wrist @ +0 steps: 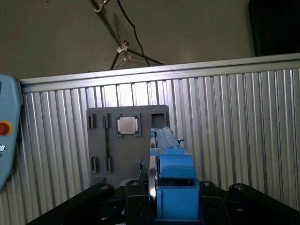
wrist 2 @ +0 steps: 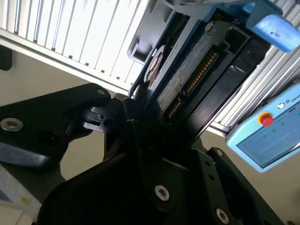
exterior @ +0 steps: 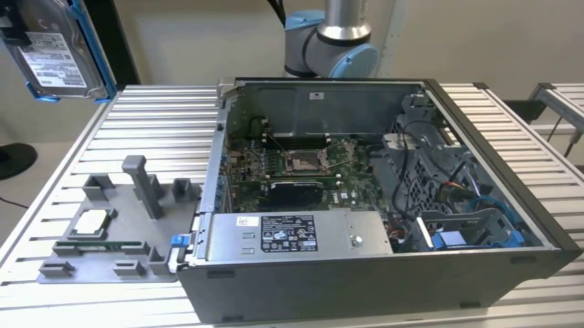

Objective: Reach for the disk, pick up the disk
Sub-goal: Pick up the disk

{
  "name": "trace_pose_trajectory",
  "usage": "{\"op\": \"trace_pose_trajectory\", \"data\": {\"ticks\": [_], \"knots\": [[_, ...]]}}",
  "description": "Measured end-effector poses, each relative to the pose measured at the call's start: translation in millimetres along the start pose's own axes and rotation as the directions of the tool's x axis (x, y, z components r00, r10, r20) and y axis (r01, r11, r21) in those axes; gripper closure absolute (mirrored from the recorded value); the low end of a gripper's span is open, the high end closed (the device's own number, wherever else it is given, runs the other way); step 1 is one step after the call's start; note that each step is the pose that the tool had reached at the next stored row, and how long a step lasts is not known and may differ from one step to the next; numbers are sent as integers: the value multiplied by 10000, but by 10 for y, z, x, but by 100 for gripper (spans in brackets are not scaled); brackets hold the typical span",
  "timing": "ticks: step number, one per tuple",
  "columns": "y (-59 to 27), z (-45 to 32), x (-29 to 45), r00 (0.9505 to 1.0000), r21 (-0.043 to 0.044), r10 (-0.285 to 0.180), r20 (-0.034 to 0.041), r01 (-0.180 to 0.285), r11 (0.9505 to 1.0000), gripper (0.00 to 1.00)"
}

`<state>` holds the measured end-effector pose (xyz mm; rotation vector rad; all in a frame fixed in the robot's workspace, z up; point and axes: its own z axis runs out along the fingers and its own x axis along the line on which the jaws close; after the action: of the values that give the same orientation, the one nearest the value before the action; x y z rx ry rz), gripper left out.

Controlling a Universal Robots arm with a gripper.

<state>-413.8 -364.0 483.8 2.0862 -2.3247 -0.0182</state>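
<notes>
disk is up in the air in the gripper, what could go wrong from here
1. The disk hangs high over the slatted table; if the gripper slips, it could fall onto the metal or the grey fixture.
2. The grip seems to bear on the blue bracket; that plastic may flex and let the disk tilt.

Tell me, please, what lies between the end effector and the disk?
The blue bracket lies between them: in the second wrist view the end effector grips the bracket that holds the disk, with no gap showing.
</notes>
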Motion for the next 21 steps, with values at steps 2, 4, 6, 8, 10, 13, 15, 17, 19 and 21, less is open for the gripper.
{"op": "trace_pose_trajectory", "data": {"ticks": [2, 4, 6, 8, 10, 13, 15, 17, 19, 21], "knots": [[-70, -1, -7, 10000, 1, 0, 0, 0, 10000, 100], [-114, -3, -12, 10000, -1, 0, -1, 0, 10000, 100], [-157, -3, -17, 10000, -1, 0, 0, 0, 10000, 100], [-203, -5, -22, 10000, -2, 0, 0, 0, 10000, 100], [-242, -5, -26, 10000, -1, 0, 0, 0, 10000, 100], [-298, -7, -32, 10000, -1, 0, 0, 0, 10000, 100], [-340, -7, -37, 10000, -2, 0, -1, 0, 10000, 100], [-370, -8, -40, 10000, -2, 0, -1, 0, 10000, 100], [-402, -8, -43, 10000, -1, 0, 0, 0, 10000, 100], [-431, -9, -47, 10000, -2, 0, 0, 0, 10000, 100]]}}
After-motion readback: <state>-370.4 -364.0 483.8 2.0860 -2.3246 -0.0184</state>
